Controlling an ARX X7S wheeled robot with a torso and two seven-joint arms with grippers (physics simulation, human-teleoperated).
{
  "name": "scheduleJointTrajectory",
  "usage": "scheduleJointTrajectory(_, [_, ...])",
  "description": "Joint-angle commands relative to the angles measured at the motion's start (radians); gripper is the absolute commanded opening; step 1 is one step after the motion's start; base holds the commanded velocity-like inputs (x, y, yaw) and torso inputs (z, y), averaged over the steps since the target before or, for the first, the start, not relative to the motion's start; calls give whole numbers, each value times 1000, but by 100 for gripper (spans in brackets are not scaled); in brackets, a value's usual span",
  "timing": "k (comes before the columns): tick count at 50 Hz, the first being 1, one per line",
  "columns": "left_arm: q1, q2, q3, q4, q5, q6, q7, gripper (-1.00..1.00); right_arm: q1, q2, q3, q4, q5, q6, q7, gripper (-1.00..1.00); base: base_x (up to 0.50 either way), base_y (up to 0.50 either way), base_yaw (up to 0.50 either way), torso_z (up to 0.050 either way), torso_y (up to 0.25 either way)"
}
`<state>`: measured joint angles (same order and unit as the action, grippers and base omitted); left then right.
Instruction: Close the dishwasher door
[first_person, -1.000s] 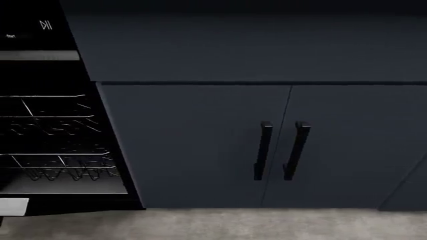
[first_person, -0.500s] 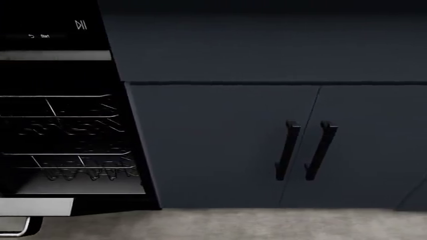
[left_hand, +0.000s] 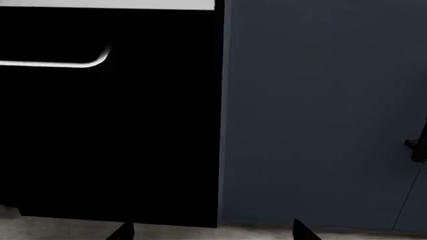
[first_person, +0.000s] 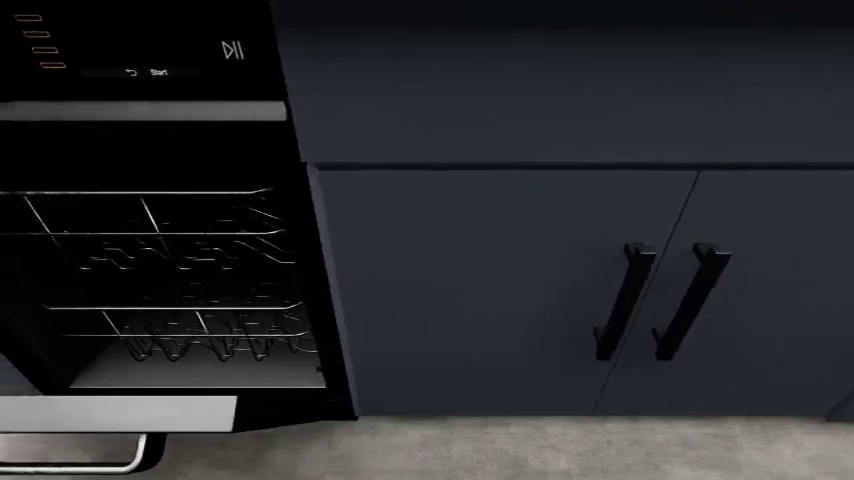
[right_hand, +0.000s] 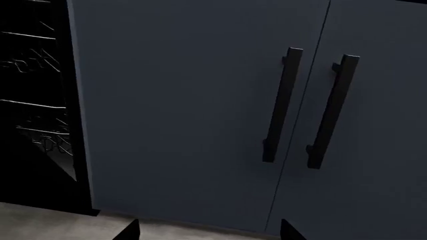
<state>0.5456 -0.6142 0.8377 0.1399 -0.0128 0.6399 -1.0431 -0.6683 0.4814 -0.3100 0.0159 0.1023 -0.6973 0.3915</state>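
Observation:
The dishwasher door (first_person: 120, 413) hangs open at the lower left of the head view, showing a pale grey edge strip with its slim handle bar (first_person: 127, 466) below. In the left wrist view the door's glossy black face (left_hand: 113, 140) fills one side, and its handle bar (left_hand: 60, 62) curves across it. My left gripper (left_hand: 212, 234) is open in front of the panel's side edge, apart from it, with nothing between its fingertips. My right gripper (right_hand: 211, 232) is open and empty, facing a navy cabinet door (right_hand: 180, 100). Neither gripper shows in the head view.
Wire racks (first_person: 160, 240) sit inside the open dishwasher under its control strip (first_person: 134, 60). To the right are navy cabinet doors with two vertical black handles (first_person: 623, 300) (first_person: 691, 300) and a navy panel (first_person: 561, 90) above. Grey floor (first_person: 534, 450) runs along the front.
The head view has swung left: the cabinets and handles slid right in the picture, more of the dishwasher came into view, and the door's pale edge and handle bar came further into view at the lower left.

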Motion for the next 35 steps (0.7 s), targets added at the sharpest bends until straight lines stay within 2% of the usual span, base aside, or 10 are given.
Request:
scheduleJointTrajectory(1, [-1,0,2,-3,1,2,-3,100,2,3,-4,4,1,-3,4,100,0,227,0,0,0])
scheduleJointTrajectory(35, [-4,-7,8,-1,-3,2,-7,100,-1,14,-15,-8,-2,0,24,100,0,227,0,0,0])
